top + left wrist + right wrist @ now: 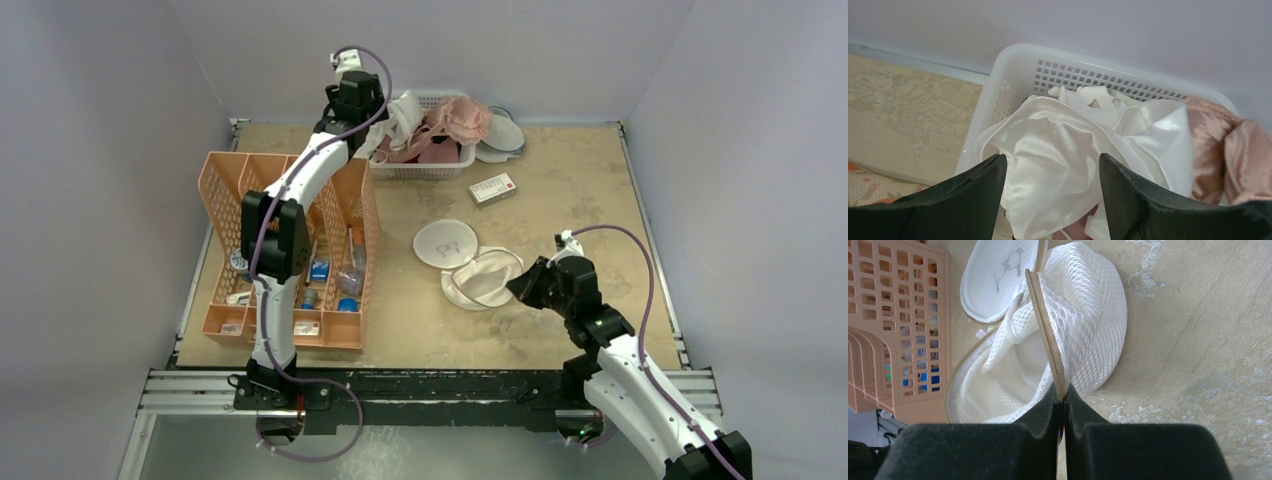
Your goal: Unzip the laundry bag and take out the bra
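**While One Arm Grips, the Other Hangs Open: Wash Job Near Its End**

As the job nears its close, an orange organiser stands at the left of the worktop, beside the left arm, which reaches to the far side. The left end effector hangs wide open over a white basket and holds nothing. A white satin garment lies directly beneath its fingers. At the basket's right side a pale pink garment, by all signs the bra, rests on top of the pile, outside the bag.

Nearer and to the right, past a small red-and-white box, the laundry bag sits unzipped on the worktop. Its flat marked face is flipped open to the far left of its bowl, and the right wrist view shows only white mesh inside. The right end effector is closed tight on the tan zip rim at the bowl's near right edge.

Judged from this, both unzipping and removal look done, and the step in hand is the release. The next move calls for the left jaws to close again at the basket. The right jaws need to stay shut on the rim.
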Robot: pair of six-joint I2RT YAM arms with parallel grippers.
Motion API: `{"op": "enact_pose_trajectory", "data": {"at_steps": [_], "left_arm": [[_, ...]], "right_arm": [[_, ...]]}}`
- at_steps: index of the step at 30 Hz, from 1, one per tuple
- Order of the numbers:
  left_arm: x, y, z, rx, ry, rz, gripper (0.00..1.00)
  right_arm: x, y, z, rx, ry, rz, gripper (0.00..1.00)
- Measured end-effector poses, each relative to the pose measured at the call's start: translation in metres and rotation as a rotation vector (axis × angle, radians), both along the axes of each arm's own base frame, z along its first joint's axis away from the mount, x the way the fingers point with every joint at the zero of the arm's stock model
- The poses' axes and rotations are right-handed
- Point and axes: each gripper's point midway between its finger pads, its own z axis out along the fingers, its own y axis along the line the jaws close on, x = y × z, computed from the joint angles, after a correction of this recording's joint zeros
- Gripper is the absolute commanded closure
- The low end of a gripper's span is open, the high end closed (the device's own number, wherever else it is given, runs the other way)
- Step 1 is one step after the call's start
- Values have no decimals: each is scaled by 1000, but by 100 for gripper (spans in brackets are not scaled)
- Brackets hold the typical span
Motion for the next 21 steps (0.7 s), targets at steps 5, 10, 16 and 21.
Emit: {"op": "enact_pose_trajectory", "data": {"at_steps": [5,10,16,21], "left_arm": [[-6,-10,29,-33,-44,-52,32],[-15,-36,74,-62,-133,-106,32],[-31,-127,112,-106,-214,-276,33],[-41,-195,81,-104,-183,-365,32]], "right_arm": [[0,0,0,0,0,0,94],[0,0,0,0,0,0,94],[0,0,1,2,-4,1,94],[0,0,4,7,-18,2,94]]}}
